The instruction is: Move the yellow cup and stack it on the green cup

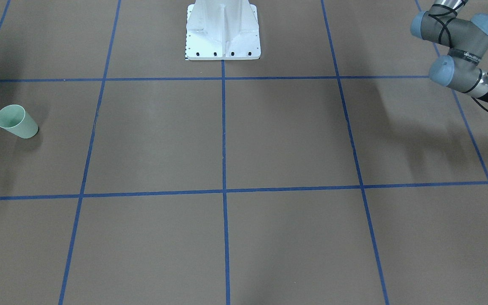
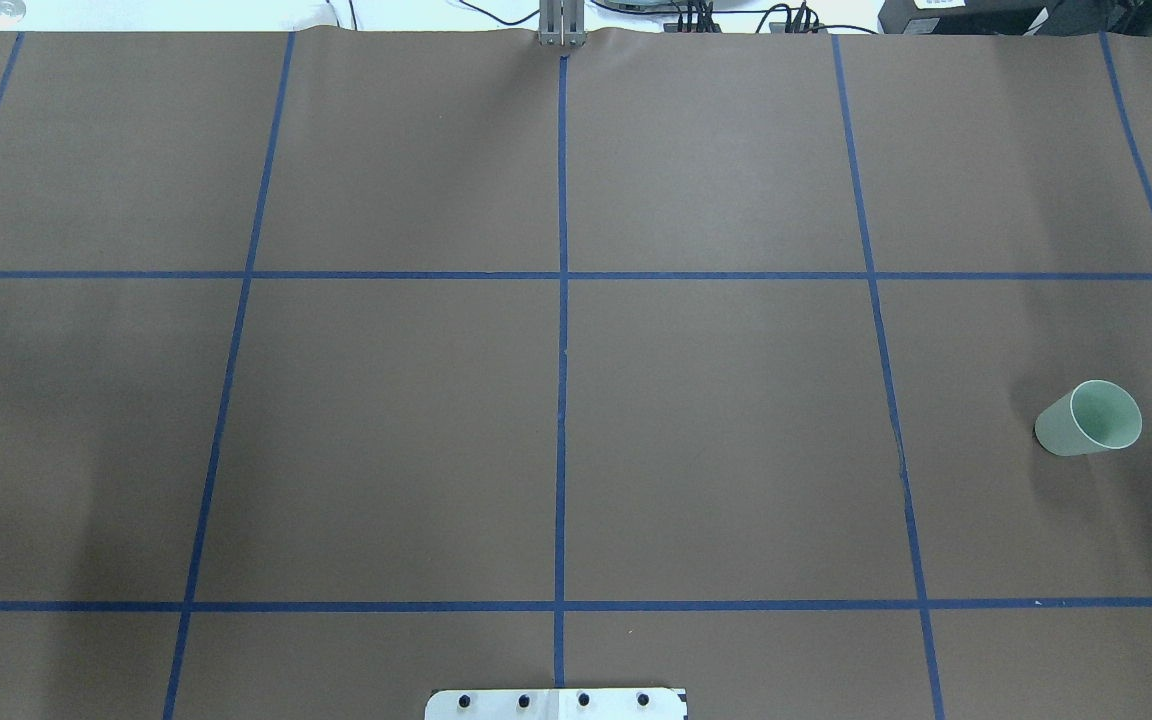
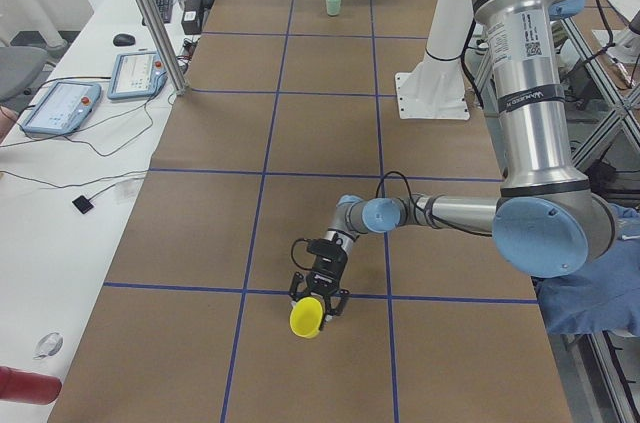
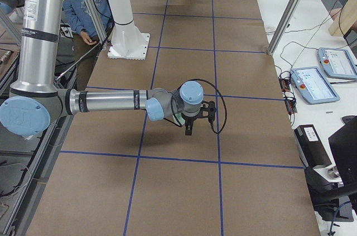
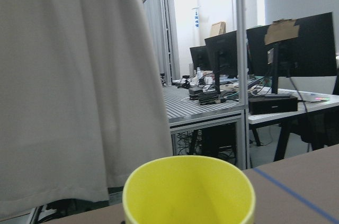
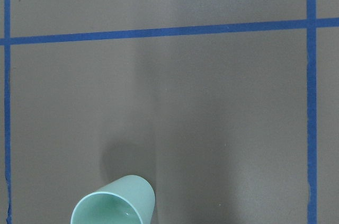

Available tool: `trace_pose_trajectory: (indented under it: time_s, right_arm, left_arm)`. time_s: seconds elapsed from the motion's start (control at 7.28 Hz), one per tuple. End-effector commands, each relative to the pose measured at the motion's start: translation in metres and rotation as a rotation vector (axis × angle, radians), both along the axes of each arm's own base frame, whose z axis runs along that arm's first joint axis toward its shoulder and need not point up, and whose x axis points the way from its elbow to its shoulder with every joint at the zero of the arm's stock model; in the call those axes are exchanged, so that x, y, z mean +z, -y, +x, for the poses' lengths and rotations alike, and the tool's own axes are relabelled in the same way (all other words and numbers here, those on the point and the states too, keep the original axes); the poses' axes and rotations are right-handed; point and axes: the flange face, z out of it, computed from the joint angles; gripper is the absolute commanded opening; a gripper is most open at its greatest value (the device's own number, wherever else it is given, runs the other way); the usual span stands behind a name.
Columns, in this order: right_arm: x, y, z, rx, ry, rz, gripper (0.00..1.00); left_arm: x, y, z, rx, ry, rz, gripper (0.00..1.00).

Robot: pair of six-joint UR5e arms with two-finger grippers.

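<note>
The yellow cup (image 3: 305, 318) is at the tip of my left gripper (image 3: 320, 295), low over the table at the robot's left end. Its open rim fills the bottom of the left wrist view (image 5: 188, 192), where no fingers show. The left gripper is closed on the cup. The green cup (image 2: 1086, 418) stands upright at the table's right end. It also shows in the front-facing view (image 1: 16, 121), the right wrist view (image 6: 114, 203) and the left exterior view (image 3: 333, 3). My right gripper (image 4: 189, 127) hovers above the table near it. It is open.
The white robot base (image 1: 223, 31) stands at the table's middle on the robot's side. Blue tape lines (image 2: 562, 350) divide the brown table into squares. Teach pendants (image 3: 60, 108) and cables lie on the white bench beside the table.
</note>
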Motion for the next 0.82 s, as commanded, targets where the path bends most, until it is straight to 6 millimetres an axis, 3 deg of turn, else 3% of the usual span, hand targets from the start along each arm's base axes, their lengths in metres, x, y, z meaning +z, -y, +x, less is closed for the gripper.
trace_pose_trajectory:
  time_s: [0.0, 0.14, 0.27, 0.41, 0.55, 0.69]
  right_arm:
    - [-0.001, 0.006, -0.002, -0.001, 0.007, 0.009, 1.00]
    - [-0.008, 0.013, -0.003, 0.000, 0.006, 0.027, 1.00]
    - [-0.022, 0.026, -0.006, 0.001, 0.012, 0.056, 1.00]
    - [-0.030, 0.033, -0.007, 0.002, 0.011, 0.074, 1.00]
    - [-0.037, 0.039, -0.008, 0.003, 0.016, 0.088, 1.00]
    - [-0.043, 0.038, -0.009, 0.024, 0.026, 0.068, 1.00]
  left_arm:
    - [-0.097, 0.079, 0.051, 0.093, 0.025, 0.139, 0.59]
    - [-0.155, 0.108, 0.092, 0.132, -0.027, 0.201, 0.58]
    - [-0.236, 0.130, 0.154, 0.205, -0.087, 0.289, 0.58]
    - [-0.279, 0.124, 0.201, 0.273, -0.100, 0.357, 0.58]
    - [-0.339, 0.120, 0.240, 0.381, -0.102, 0.416, 0.58]
    - [-0.392, 0.097, 0.286, 0.513, -0.112, 0.476, 0.58]
